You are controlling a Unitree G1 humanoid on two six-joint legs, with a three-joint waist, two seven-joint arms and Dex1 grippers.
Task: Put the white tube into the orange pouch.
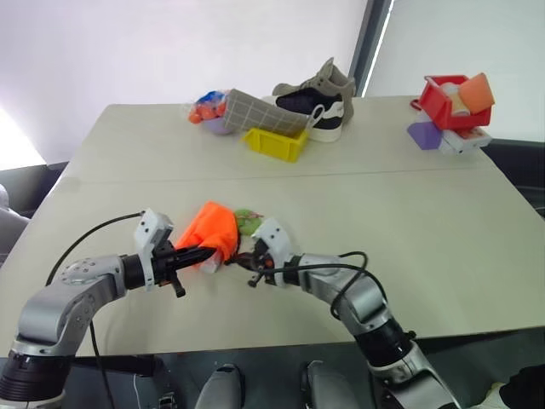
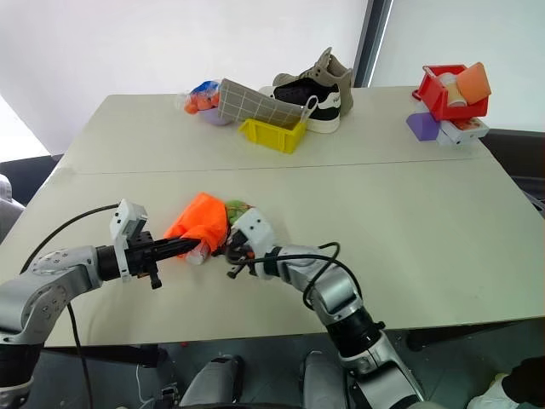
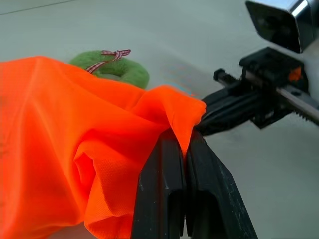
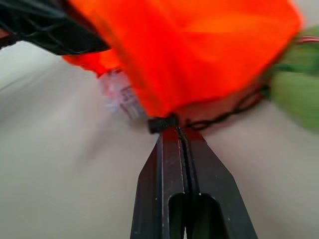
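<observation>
A: What were your grippers doing?
B: My left gripper (image 3: 182, 149) was clamped on the pouch (image 1: 211, 232) rim. My right gripper (image 4: 174, 130) was pinched closed on its black cord (image 4: 219, 118).
A: And the tube (image 4: 119, 97)?
B: Against the pouch's underside, just beyond my right fingertips, between both grippers. I couldn't read its long axis. I judged my right arm nearer.

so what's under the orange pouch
A pale, whitish thing, likely the white tube, pokes out beneath the orange pouch. How far it reaches under or inside is covered by fabric.
</observation>
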